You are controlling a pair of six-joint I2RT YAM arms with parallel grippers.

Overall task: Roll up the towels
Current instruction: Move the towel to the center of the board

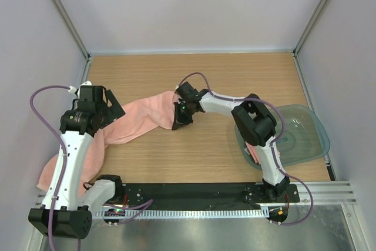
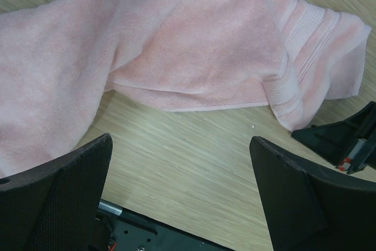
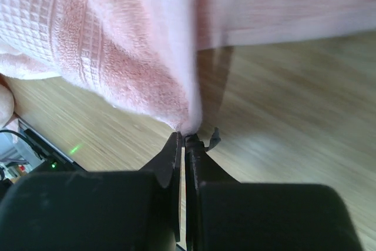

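From above, a long pink towel (image 1: 136, 120) lies on the wooden worktop (image 1: 235, 80). It runs from the near left corner, under the left arm, up to the middle. The left pincer (image 1: 113, 107) hangs over the towel's middle stretch with its jaws wide and nothing between them. The right arm reaches in from the right, and the right pincer (image 1: 178, 118) sits at the towel's far end, where the cloth bunches against it. At the right side stands a clear greenish tub (image 1: 311, 136). A bit of a second towel (image 1: 252, 154) shows at the tub's near left edge, mostly hidden by the right arm.

In the left wrist view the two dark fingers (image 2: 59, 198) stand far apart above bare wood. The towel is spread across the upper part of this view in loose folds, its banded hem to the right. The black tip of the right pincer shows at the right edge, just below that hem.

In the right wrist view the right pincer is closed tight on a corner of the long towel, and the cloth rises from the tips. The waffle-patterned band of the hem shows at upper left, and the wood beyond is blurred.
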